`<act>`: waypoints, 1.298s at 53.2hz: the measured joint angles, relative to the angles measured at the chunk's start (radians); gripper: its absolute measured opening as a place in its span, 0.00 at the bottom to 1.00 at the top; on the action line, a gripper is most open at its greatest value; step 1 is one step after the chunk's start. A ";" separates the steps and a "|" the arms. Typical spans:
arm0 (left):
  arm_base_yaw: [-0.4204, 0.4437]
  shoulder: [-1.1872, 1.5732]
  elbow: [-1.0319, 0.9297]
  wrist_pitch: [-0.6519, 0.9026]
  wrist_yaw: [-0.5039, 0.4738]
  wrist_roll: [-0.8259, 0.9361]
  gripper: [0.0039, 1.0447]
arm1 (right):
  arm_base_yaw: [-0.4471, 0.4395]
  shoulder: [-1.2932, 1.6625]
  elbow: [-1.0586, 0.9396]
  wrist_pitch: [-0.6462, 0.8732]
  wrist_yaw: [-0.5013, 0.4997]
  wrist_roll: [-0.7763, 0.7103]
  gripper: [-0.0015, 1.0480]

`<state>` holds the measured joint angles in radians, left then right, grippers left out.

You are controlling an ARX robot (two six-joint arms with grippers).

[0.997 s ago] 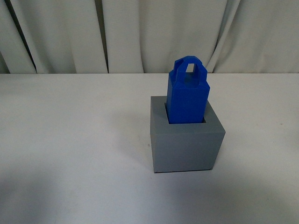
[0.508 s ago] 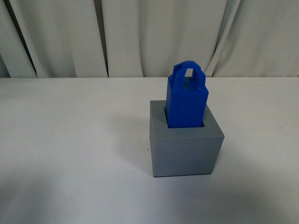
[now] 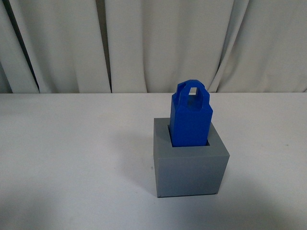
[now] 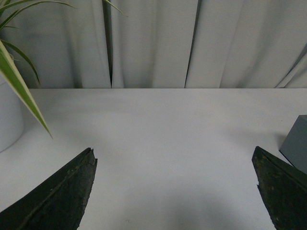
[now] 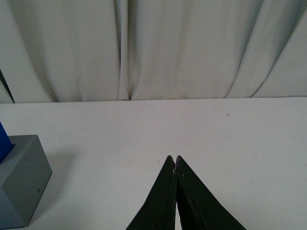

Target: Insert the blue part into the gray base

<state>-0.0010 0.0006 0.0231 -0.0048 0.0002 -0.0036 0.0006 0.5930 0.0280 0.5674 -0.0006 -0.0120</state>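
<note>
The blue part (image 3: 191, 117) stands seated in the gray base (image 3: 189, 165), left gripper (image 4: 175, 191) wide open and empty, right gripper (image 5: 175, 160) closed empty; insertion appears complete, needing only verification.

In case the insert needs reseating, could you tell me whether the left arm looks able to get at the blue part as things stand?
Probably yes: the left gripper is open over bare table, and the blue part stands exposed in the gray base.
</note>
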 joint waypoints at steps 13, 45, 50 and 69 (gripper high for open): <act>0.000 0.000 0.000 0.000 0.000 0.000 0.94 | 0.000 -0.120 -0.023 -0.098 0.000 0.001 0.02; 0.000 0.000 0.000 0.000 0.000 0.000 0.94 | 0.000 -0.365 -0.023 -0.336 -0.001 0.001 0.02; 0.000 0.000 0.000 0.000 0.000 0.000 0.94 | 0.000 -0.389 -0.023 -0.360 -0.001 0.001 0.02; 0.000 0.000 0.000 0.000 0.000 0.000 0.94 | 0.000 -0.588 -0.022 -0.563 -0.002 0.001 0.02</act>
<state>-0.0010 0.0006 0.0231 -0.0048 -0.0002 -0.0036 0.0006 0.0051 0.0059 0.0044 -0.0021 -0.0113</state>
